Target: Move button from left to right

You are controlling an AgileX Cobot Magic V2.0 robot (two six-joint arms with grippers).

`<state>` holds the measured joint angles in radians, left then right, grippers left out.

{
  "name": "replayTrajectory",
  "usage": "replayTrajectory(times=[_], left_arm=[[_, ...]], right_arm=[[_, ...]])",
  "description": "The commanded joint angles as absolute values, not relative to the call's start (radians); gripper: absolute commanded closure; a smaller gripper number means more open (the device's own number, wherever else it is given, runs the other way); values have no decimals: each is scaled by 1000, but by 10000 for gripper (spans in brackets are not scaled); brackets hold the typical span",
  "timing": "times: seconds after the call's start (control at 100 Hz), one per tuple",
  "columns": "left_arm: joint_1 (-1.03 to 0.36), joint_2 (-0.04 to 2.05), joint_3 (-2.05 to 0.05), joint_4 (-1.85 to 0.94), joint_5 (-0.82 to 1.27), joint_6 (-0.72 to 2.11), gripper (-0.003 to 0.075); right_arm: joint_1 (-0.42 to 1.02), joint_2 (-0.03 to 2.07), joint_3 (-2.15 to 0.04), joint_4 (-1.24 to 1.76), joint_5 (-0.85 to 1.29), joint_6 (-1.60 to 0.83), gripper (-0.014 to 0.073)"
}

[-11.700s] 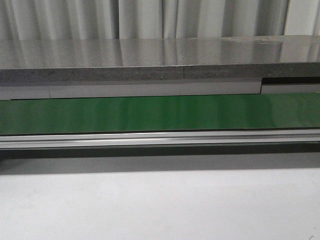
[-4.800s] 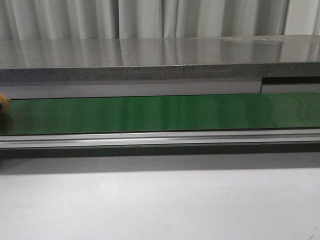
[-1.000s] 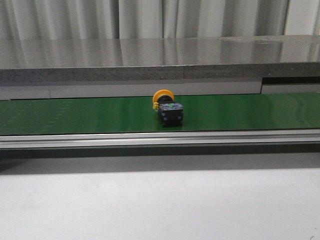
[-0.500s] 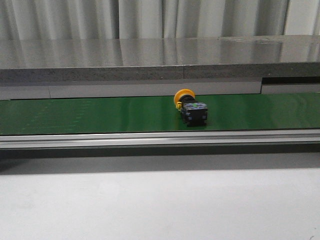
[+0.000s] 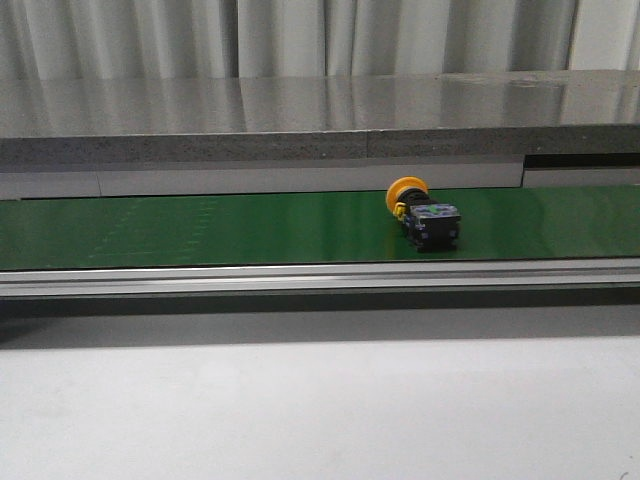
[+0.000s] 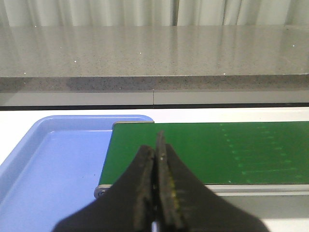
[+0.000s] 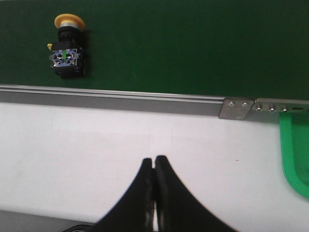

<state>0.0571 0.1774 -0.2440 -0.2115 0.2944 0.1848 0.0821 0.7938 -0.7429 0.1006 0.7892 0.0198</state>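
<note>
The button [image 5: 424, 215] lies on its side on the green conveyor belt [image 5: 200, 228], right of the middle, its yellow head toward the back and its black body toward the front. It also shows in the right wrist view [image 7: 67, 47], with a small blue-green mark on the body. My right gripper [image 7: 154, 159] is shut and empty over the white table, well in front of the belt. My left gripper [image 6: 155, 145] is shut and empty above the belt's left end. Neither gripper shows in the front view.
A light blue tray [image 6: 53, 159] sits beside the belt's left end. A green bin rim [image 7: 294, 154] shows near the belt's right end. A metal rail [image 5: 320, 277] runs along the belt's front edge. A grey stone counter [image 5: 320, 120] stands behind the belt.
The button came in from the left and has ridden the belt to the right, from the middle to right of the middle over the last second. The grippers stay out of the front view.
</note>
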Motion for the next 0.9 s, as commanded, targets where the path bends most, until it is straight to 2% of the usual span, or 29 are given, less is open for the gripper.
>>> replayTrajectory(times=[0.0, 0.19, 0.26, 0.31, 0.5, 0.89], left_arm=[[50, 187, -270, -224, 221, 180, 741], [50, 187, -270, -224, 221, 180, 741], [50, 187, -270, -224, 221, 180, 741], [50, 187, -270, -224, 221, 180, 741], [50, 187, -270, -224, 221, 180, 741], [50, 187, -270, -224, 221, 180, 741]], right_arm=[[81, 806, -780, 104, 744, 18, 547], [81, 807, -780, 104, 741, 18, 121], [81, 807, -780, 104, 741, 18, 23], [81, 807, -780, 103, 735, 18, 0], [81, 852, -797, 89, 706, 18, 0], [81, 1205, -1005, 76, 695, -122, 0]])
